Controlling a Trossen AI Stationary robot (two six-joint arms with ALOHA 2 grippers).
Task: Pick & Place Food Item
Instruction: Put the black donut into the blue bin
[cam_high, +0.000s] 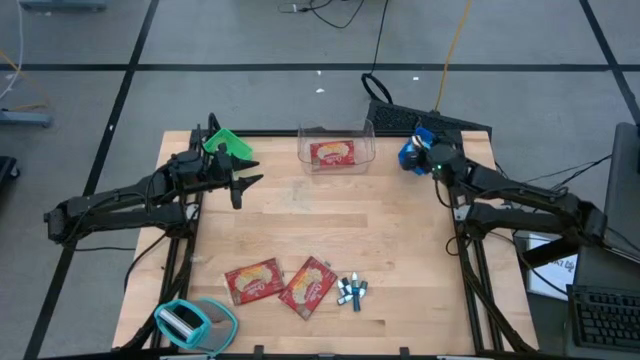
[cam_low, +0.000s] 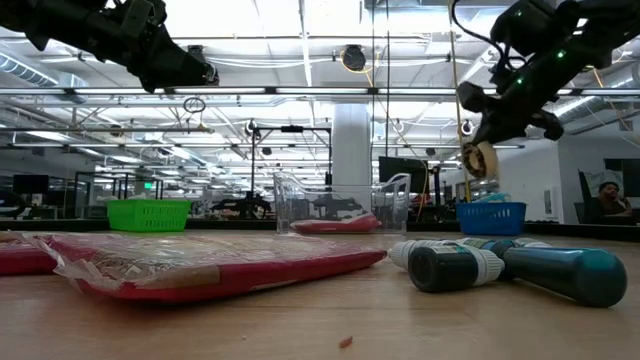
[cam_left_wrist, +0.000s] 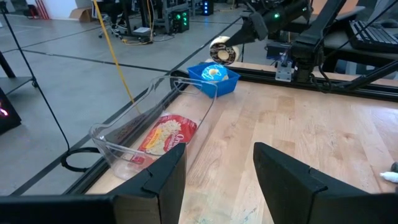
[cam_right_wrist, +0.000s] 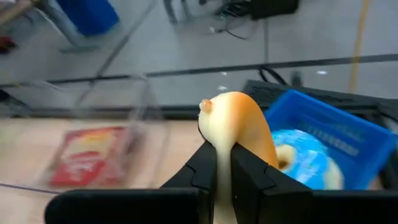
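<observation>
My right gripper (cam_right_wrist: 222, 163) is shut on a tan, ring-shaped pastry (cam_right_wrist: 235, 121), held in the air just above the blue basket (cam_high: 408, 157) at the table's far right; the ring also shows in the left wrist view (cam_left_wrist: 221, 51) and the low view (cam_low: 481, 160). The basket (cam_right_wrist: 348, 134) holds a blue-iced donut. A clear bin (cam_high: 335, 150) at the far middle holds a red food packet (cam_left_wrist: 166, 134). My left gripper (cam_left_wrist: 217, 158) waits open at the far left, near a green basket (cam_high: 225, 143), with nothing between its fingers. My right gripper pinches the pastry's edge (cam_right_wrist: 224, 146) between its two fingers (cam_right_wrist: 252, 171), which slant down toward the table's far side. The pastry stands on edge out beyond the fingertips, lifted clear of the basket and table.
Two red packets (cam_high: 252, 280) (cam_high: 308, 285) and several small blue-capped cylinders (cam_high: 350, 291) lie near the table's front edge. A teal tape dispenser (cam_high: 192, 322) sits at the near left corner. Bare wood lies across the table's middle.
</observation>
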